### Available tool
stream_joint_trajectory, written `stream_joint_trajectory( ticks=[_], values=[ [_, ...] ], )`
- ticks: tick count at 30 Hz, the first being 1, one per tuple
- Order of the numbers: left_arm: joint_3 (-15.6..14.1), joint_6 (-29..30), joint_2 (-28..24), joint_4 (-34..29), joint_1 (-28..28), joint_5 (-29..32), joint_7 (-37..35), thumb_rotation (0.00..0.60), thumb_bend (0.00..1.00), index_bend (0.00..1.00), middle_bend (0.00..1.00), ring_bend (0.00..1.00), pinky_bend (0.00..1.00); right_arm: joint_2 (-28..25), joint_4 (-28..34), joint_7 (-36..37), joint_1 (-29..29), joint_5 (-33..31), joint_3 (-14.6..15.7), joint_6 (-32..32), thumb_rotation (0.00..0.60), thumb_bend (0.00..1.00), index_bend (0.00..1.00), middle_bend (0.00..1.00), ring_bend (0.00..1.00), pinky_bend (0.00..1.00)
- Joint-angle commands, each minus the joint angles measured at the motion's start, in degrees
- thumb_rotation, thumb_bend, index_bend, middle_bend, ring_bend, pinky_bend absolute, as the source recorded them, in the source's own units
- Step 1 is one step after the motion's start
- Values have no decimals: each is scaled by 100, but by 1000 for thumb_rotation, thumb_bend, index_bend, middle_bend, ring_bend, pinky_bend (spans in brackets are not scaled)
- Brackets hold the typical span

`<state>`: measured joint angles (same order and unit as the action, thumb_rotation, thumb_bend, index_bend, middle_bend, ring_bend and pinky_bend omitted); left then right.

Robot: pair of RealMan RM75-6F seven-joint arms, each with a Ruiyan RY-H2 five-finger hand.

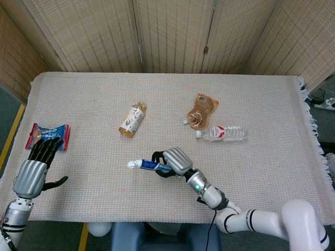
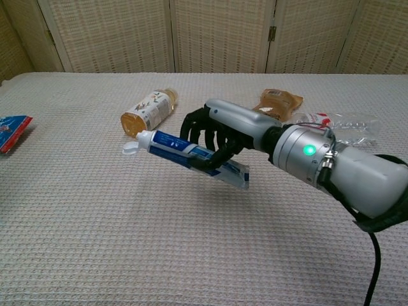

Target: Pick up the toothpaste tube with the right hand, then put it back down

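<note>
In the head view we see our right hand [image 1: 175,160] grasping the toothpaste tube [image 1: 146,164] near the front middle of the desk [image 1: 261,104], with the white cap toward our left. Our left hand [image 1: 35,168] is released, fingers spread, beside the snack packet [image 1: 46,135].

In the chest view the toothpaste tube [image 2: 185,155] is clear of the cloth, tilted with its cap end higher, the right hand's [image 2: 220,134] dark fingers [image 2: 205,141] curled around its middle. Behind it lies a tea bottle [image 2: 147,112].
</note>
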<state>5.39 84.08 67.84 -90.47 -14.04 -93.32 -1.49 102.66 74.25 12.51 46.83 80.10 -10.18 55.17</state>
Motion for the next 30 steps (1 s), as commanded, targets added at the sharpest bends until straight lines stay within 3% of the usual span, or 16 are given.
stream_joint_trajectory(
  ticks=[1,6,12,30],
  values=[
    [25,-75,23,-78,-151,-141,35,600,172,22,98,106,0,-77,-318,1677,-35,949,275,461,600,952,706,641,680,613],
    [31,-291,92,-238,-414,-334,280,600,172,0,98,105,0,95,-679,2800,36,1301,398,767,600,952,708,642,679,613],
    [74,-503,238,-444,-689,-426,392,600,172,0,98,101,0,247,-820,3522,142,1434,452,890,600,951,709,642,679,613],
    [2,-583,655,-680,-1042,-628,350,600,175,0,98,99,0,471,-801,3511,333,1311,355,854,600,952,719,646,681,613]
  ],
)
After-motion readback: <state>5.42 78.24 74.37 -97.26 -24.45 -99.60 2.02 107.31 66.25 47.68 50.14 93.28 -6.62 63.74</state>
